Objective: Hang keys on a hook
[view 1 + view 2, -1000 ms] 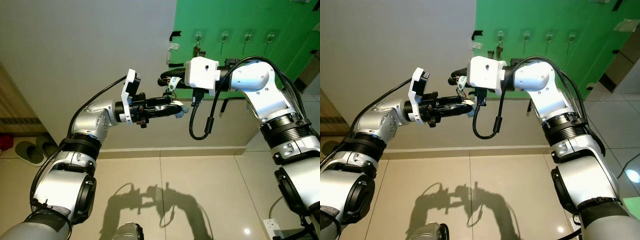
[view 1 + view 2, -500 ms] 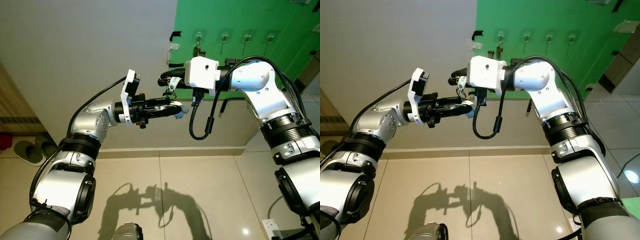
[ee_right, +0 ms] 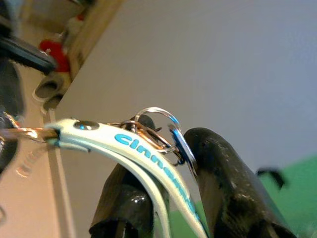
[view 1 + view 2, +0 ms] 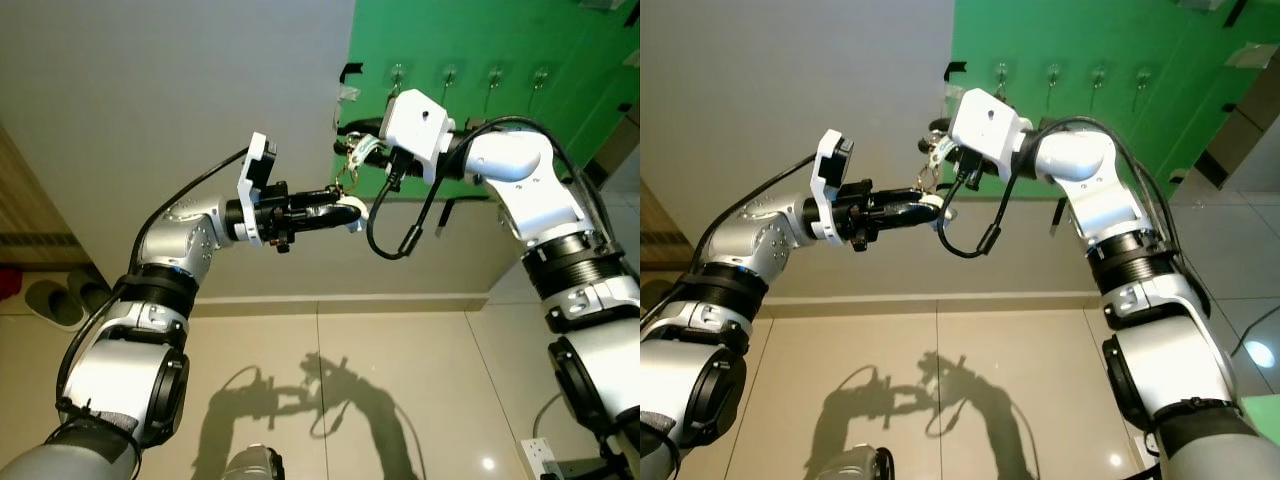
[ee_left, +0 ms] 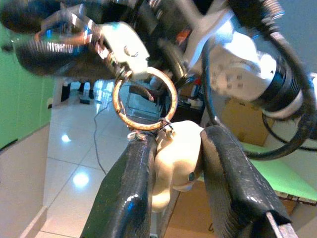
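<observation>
Held between both arms before the green hook board (image 4: 500,60), the copper-ringed key bunch (image 5: 144,105) has its glossy cream charm pinched by the left gripper (image 5: 178,163) and its white printed strap (blue lettering) clamped by the right gripper (image 3: 166,148).

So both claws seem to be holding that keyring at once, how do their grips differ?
The left gripper clamps the cream figurine charm below the gold ring; the right gripper pinches the white lettered strap and silver rings. In the head views the left reaches level, the right angles down from higher. Both are shut on one keychain.
</observation>
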Motion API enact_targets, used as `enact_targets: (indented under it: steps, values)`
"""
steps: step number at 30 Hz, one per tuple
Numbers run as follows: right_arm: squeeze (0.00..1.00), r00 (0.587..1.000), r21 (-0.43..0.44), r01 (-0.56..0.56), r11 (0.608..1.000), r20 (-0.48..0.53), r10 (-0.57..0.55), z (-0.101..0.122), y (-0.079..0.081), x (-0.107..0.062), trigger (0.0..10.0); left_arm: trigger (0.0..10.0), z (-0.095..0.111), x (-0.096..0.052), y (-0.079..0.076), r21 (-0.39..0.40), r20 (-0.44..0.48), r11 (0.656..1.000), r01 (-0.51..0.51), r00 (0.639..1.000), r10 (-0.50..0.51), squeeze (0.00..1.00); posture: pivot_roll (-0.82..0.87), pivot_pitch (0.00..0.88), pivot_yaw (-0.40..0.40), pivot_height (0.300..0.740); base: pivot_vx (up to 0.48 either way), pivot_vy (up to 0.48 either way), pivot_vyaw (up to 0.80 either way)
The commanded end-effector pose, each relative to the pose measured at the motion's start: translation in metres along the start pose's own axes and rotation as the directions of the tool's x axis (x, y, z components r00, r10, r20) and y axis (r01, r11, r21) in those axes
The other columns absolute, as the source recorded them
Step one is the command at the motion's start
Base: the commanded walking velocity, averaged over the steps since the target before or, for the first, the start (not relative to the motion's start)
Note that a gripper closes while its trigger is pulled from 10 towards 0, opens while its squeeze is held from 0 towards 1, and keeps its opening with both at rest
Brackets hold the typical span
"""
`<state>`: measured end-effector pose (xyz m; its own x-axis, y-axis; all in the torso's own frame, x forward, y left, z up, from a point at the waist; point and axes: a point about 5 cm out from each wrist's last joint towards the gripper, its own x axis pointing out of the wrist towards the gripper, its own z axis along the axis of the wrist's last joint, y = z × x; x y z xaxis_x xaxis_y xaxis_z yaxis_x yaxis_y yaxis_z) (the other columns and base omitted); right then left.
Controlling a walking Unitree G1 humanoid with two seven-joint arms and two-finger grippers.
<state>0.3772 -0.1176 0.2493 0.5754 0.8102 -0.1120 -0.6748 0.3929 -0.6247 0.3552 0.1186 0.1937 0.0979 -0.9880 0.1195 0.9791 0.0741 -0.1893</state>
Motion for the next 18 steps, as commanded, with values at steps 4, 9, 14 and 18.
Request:
enact_targets:
  steps: [4, 9, 14, 18]
  values:
    - [1.0, 0.988, 0.199, 0.154, 0.968, 0.001, -0.157, -0.015, -0.007, -0.013, 10.0, 0.0, -0.004, -0.001, -0.002, -0.013, -0.024, 1.0, 0.009, 1.0, -0.01, 0.0, -0.03, 0.0, -0.017, 0.74, 0.0, 0.0, 0.0]
    - [1.0, 0.945, 0.447, 0.286, 0.848, 0.012, -0.326, -0.023, -0.011, -0.018, 10.0, 0.0, -0.005, 0.0, -0.002, -0.018, -0.016, 1.0, 0.005, 1.0, -0.005, 0.0, -0.04, 0.0, -0.017, 0.74, 0.0, 0.0, 0.0]
    - [1.0, 0.843, 0.713, 0.394, 0.58, -0.03, -0.536, -0.037, -0.012, -0.027, 10.0, 0.0, -0.007, -0.001, -0.002, -0.021, 0.007, 0.999, -0.025, 1.0, 0.025, 0.0, -0.04, 0.0, -0.017, 0.74, 0.0, 0.0, 0.0]
    - [1.0, 0.781, 0.802, 0.417, 0.428, -0.076, -0.619, -0.047, 0.0, -0.035, 10.0, 0.0, -0.008, -0.006, -0.001, -0.032, 0.05, 0.994, -0.105, 0.993, 0.106, 0.0, -0.04, 0.0, -0.014, 0.74, 0.0, 0.0, 0.0]
